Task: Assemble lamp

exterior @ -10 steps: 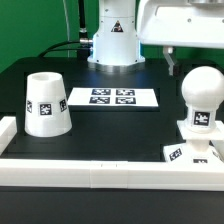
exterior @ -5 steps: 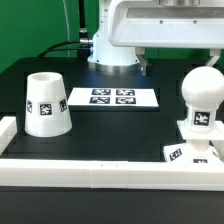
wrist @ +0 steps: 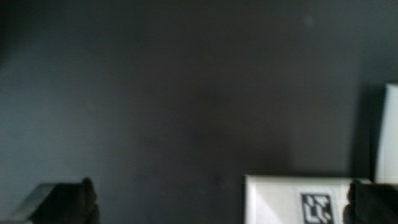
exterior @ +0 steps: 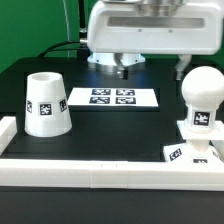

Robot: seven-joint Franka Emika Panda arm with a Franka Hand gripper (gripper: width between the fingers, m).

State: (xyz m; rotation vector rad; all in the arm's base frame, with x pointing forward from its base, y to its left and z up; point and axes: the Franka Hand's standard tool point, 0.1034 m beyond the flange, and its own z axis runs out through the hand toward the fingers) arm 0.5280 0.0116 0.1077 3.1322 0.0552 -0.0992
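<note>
In the exterior view the white tapered shade stands upright at the left. The round-headed bulb stands upright on the flat square base at the right. My gripper hangs open and empty high above the black table, in front of the marker board, apart from all three parts. In the wrist view my dark fingertips show wide apart with nothing between them, over the black table. A white tagged surface lies below; I cannot tell for sure what it is.
A long white rail runs along the front of the table, and a short white block stands at the exterior view's left. The robot's white pedestal stands behind the marker board. A white strip shows at the wrist view's edge.
My gripper has moved steadily toward the exterior view's left, from above the bulb to above the black table left of the base. The shade, bulb and base have not moved.
</note>
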